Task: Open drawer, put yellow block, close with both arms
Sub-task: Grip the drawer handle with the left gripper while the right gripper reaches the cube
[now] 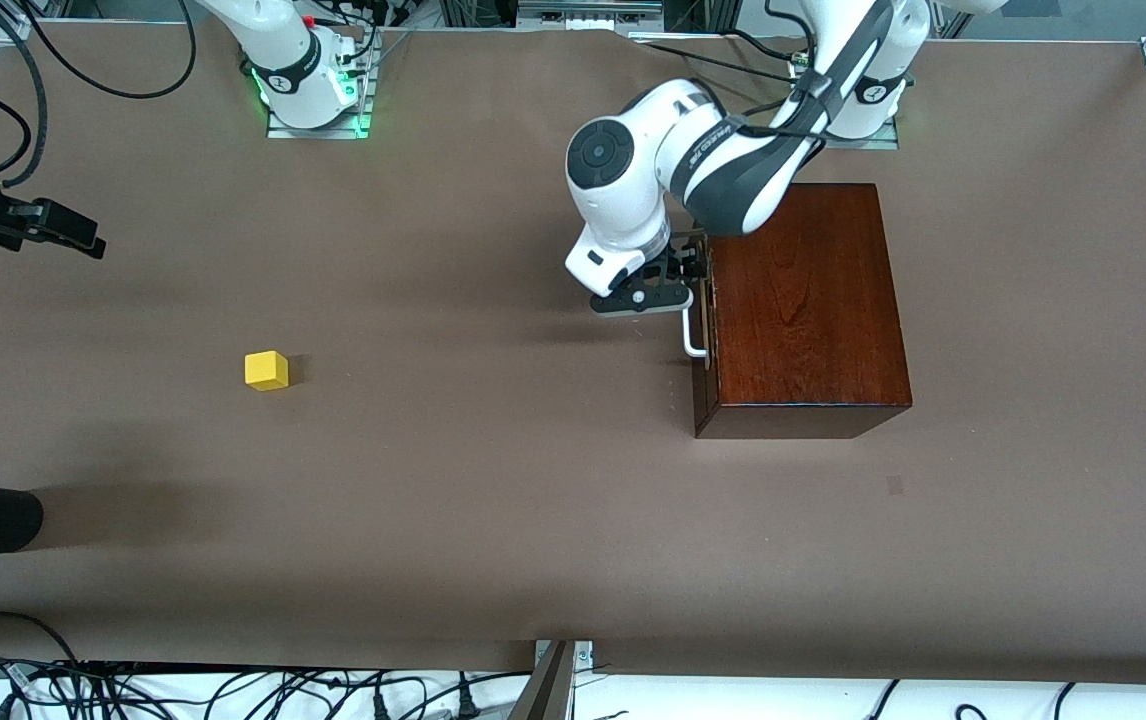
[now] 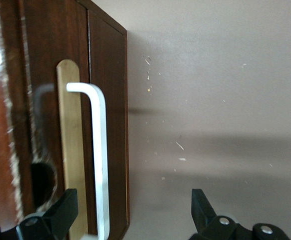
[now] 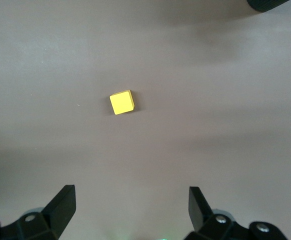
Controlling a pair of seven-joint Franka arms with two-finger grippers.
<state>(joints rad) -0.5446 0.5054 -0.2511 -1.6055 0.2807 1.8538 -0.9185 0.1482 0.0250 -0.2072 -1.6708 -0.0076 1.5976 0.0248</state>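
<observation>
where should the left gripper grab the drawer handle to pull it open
Grip the straight middle of the white handle, coming in from in front of the drawer, which is shut. The bar stands off the dark front on two short legs, leaving a gap for one finger. The open left gripper is still short of the bar, so it must move further before closing for a straight pull.

Both arms (image 1: 713, 160) are glossy white with dark grey bands, round grey joint caps, black cables and black pincers whose finger mounts carry small silver screws.
</observation>
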